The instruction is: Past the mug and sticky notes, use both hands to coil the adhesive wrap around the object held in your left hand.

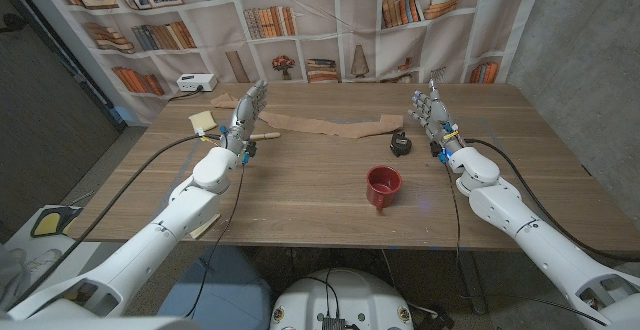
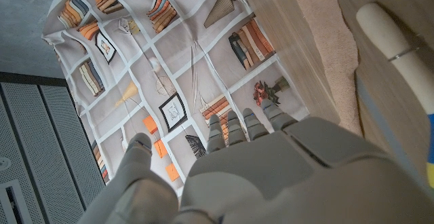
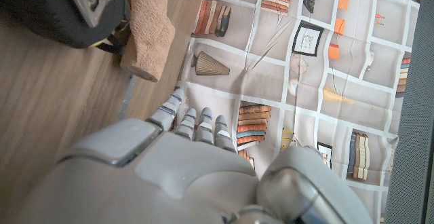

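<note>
A long tan strip of adhesive wrap [image 1: 320,125] lies unrolled across the far middle of the table. In the left wrist view the wrap [image 2: 325,41] runs beside a pale rounded handle with a metal ring [image 2: 390,37]. That handle [image 1: 264,133] lies on the table just right of my left hand [image 1: 247,110], which is raised with its fingers apart and holds nothing. My right hand [image 1: 430,110] stands opposite, fingers apart and empty, near the wrap's right end [image 3: 152,27]. The palms of my left hand [image 2: 271,163] and right hand [image 3: 169,170] show in their wrist views.
A red mug [image 1: 383,186] stands on the near middle of the table [image 1: 300,190]. Yellow sticky notes [image 1: 203,122] lie at the far left. A black tape measure [image 1: 401,143] [image 3: 68,10] sits left of my right hand. A white device [image 1: 197,82] rests at the far left edge.
</note>
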Robot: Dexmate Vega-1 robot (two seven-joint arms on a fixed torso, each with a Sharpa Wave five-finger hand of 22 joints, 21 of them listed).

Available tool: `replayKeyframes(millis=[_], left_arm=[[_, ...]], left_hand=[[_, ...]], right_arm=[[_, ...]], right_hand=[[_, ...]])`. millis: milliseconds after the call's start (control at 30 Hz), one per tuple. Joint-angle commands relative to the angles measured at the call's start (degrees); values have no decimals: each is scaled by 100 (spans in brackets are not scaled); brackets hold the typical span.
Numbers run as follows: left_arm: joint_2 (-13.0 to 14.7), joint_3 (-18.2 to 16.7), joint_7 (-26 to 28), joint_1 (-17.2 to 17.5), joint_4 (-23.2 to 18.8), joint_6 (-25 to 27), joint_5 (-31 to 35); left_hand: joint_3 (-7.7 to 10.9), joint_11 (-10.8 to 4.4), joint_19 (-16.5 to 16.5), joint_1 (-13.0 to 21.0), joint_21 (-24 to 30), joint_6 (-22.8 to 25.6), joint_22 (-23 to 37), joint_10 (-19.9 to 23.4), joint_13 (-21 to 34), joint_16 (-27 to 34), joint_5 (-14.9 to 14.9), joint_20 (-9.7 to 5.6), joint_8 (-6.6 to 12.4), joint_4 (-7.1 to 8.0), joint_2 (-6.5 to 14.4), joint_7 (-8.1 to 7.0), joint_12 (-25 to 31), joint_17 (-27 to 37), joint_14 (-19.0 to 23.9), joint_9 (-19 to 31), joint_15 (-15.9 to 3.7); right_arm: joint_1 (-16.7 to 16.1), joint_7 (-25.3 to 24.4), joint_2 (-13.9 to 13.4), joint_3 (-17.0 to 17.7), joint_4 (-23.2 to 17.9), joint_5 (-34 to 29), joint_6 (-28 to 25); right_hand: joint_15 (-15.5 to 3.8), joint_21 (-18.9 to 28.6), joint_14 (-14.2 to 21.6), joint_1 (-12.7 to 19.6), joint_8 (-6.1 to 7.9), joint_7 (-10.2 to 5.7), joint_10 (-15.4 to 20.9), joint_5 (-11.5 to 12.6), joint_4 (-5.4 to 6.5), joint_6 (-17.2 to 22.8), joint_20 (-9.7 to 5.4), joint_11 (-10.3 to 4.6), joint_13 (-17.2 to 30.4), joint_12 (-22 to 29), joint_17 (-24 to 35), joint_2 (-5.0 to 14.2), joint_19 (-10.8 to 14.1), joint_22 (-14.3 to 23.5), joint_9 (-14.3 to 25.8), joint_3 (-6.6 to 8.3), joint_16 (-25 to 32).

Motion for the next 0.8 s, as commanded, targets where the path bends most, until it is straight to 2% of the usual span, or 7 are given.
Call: replayKeyframes(millis=[33,167,367,800], left_arm=[[264,-36,384,178,-551,441,431],[319,-66,564,260,-714,554,585],[377,-36,825,239,-764,599,1030],[543,114,864,113,-848,869,1605]], left_hand=[[31,-1,-33,80,-11,73,9,30,27,18,17,-30,38,-10,11,-16,40,20,-9,31,-1],[31,-2,-41,82,-11,83,9,24,27,18,17,-33,41,-12,11,-16,36,19,-15,31,-7],[31,-4,-47,86,-9,82,8,23,28,18,17,-28,38,-15,11,-22,34,19,-25,31,-12],[33,-12,-59,98,-5,83,7,27,30,18,17,-32,35,-23,18,-26,33,18,-49,31,-18]], right_arm=[[-65,-5,-13,29,10,-43,137],[30,96,10,-29,97,-89,177],[0,88,56,10,96,-2,200],[-20,13,-22,48,75,-138,296]], right_hand=[[-3,-3,-15,70,33,26,36,30,-44,60,-5,9,21,25,4,8,-2,21,31,-17,26],[-27,2,12,107,58,11,106,26,-64,131,-2,0,21,50,-2,19,-2,21,31,-2,36],[-30,0,12,134,57,10,108,23,-78,140,2,-11,21,47,-6,27,-14,21,31,9,35],[-18,-2,-13,186,54,16,107,16,-106,150,9,0,21,42,-13,44,-35,20,32,32,24]])
